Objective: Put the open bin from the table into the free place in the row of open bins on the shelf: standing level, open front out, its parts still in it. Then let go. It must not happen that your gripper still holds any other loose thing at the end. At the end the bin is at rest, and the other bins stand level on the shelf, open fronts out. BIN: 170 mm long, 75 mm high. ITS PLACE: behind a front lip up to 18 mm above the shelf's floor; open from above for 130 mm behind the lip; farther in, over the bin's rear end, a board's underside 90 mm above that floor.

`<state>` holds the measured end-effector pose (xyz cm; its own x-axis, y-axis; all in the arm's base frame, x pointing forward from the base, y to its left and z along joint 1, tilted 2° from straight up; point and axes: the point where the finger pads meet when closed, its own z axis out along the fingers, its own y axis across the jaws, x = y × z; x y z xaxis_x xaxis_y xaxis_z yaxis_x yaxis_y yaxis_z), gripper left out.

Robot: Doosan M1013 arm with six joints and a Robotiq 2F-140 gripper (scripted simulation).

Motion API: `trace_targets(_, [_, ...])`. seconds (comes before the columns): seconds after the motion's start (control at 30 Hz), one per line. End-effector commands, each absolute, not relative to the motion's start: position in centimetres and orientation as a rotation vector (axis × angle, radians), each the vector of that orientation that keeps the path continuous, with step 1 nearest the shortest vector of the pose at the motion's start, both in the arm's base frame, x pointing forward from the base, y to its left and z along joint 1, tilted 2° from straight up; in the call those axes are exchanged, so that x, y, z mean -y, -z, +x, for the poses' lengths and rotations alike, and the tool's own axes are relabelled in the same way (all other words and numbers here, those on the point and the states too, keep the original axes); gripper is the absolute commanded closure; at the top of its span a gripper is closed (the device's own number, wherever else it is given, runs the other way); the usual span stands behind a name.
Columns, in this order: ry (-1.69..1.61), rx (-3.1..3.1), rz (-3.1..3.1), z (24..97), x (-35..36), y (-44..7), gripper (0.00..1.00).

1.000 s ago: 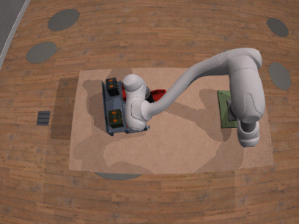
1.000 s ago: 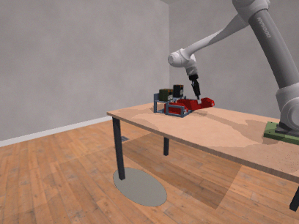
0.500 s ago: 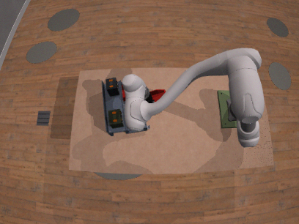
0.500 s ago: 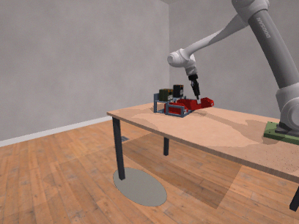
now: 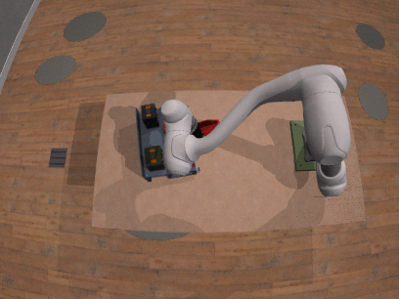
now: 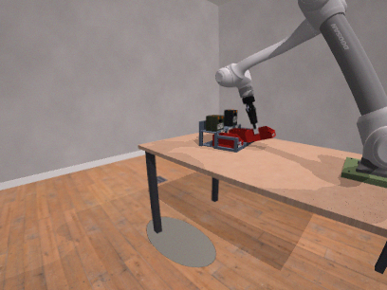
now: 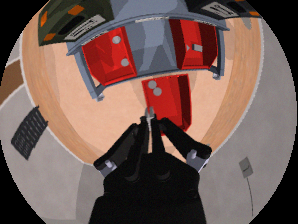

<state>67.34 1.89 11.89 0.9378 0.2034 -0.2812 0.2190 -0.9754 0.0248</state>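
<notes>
Green base plate [image 5: 299, 147] on table [image 5: 235, 205]; floor vent, probably [image 5: 58, 157].

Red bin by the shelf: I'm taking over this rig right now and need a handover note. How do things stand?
Gripper: shut, fingertips pinched on the left side wall of the red bin.
Red bin: in front of the shelf, lined up with the free middle place, not yet inside. Small grey parts are in it.
Other two bins: on the shelf either side of the gap, open fronts out.
Done: bin gripped and brought to the gap.
Left: lift it over the front lip, slide it in level, let go, back away.
</notes>
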Motion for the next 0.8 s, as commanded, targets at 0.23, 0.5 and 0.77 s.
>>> trace_targets(0.23, [0.434, -0.333, 3.032, 68.4, -2.1, -12.2, 1.0])
trace_targets(0.5, [0.434, -0.333, 3.032, 69.2, -2.3, -12.2, 1.0])
trace_targets(0.77, [0.434, -0.333, 3.032, 69.9, -2.5, -12.2, 1.0])
